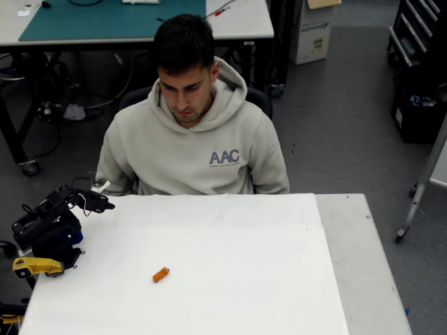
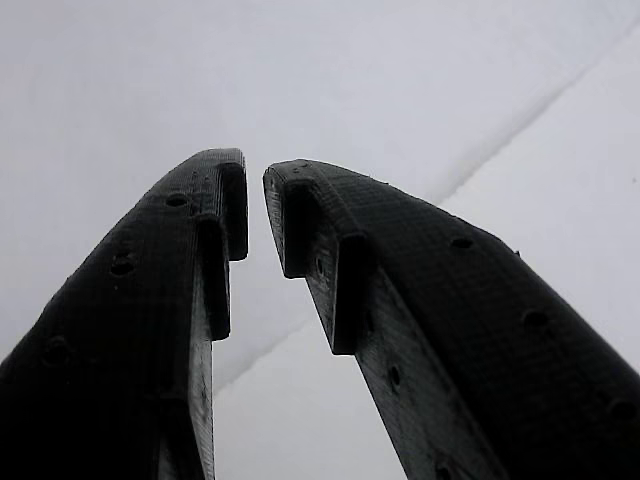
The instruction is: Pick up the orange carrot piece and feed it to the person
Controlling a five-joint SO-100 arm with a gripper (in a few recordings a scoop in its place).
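Over at the left table [image 1: 279, 279] edge sits the folded arm; its claw [image 2: 255, 205] is nearly closed, empty. Right of it, the orange carrot piece [image 1: 160, 275] lies on the white sheet, with the person [image 1: 192, 139] seated behind.
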